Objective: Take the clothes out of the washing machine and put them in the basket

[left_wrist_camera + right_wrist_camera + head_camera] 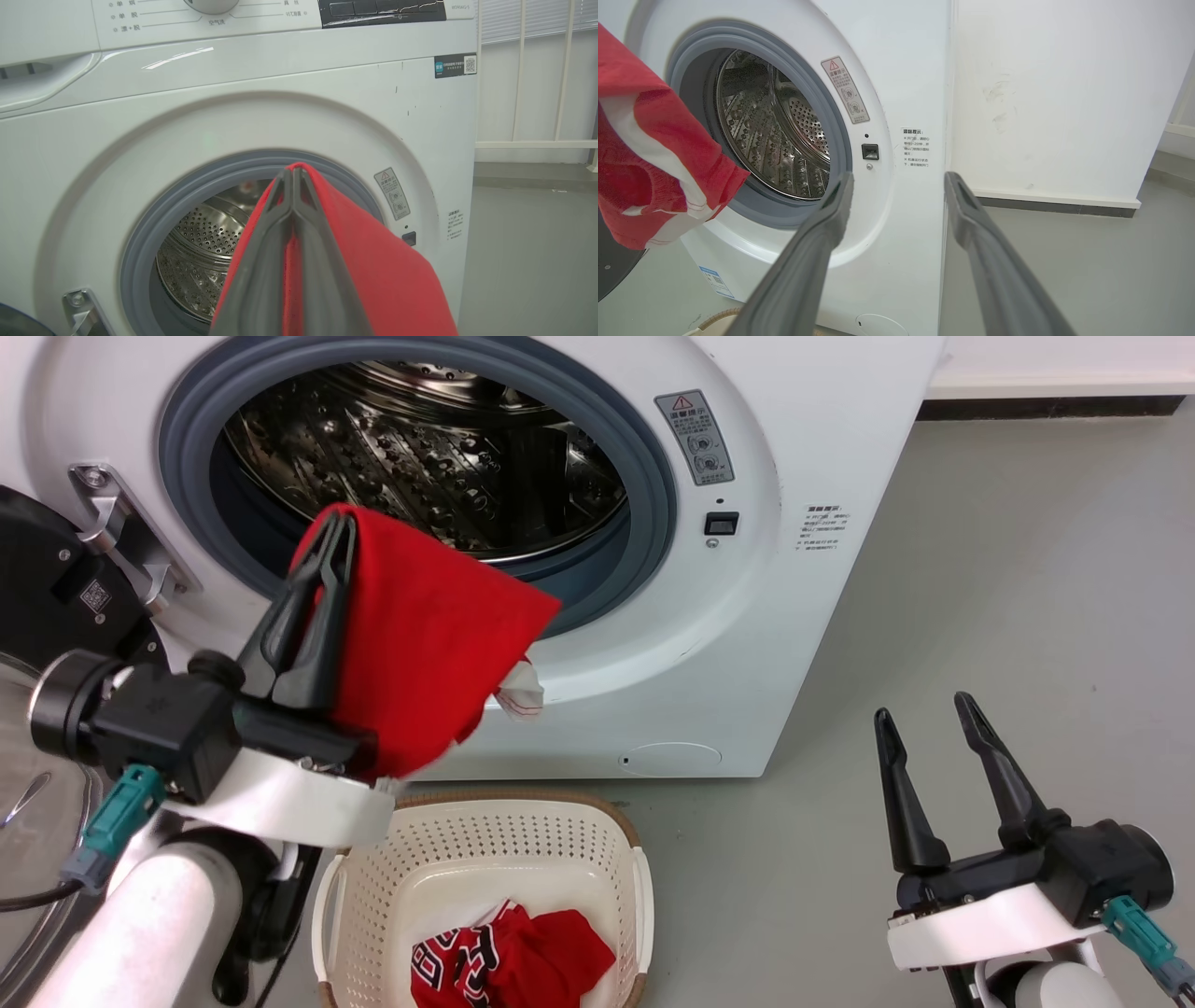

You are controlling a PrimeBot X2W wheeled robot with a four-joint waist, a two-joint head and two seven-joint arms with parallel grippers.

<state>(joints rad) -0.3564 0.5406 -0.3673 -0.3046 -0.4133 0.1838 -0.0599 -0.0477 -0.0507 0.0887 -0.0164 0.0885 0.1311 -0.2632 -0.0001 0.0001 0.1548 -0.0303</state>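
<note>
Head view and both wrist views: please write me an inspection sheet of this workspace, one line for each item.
Surface: grey floor, smooth.
Job's things: washing machine with door open, no clothes seen in the visible part of the drum; red garment hanging between porthole and basket; red jersey lying in the basket.
Clutter: nothing seen.
Grippers: left gripper shut on the red garment; right gripper open, holding nothing.
Cables: teal connector at the left wrist, another at the right; black cable beside the left arm.
Surroundings: white wall with dark skirting.
</note>
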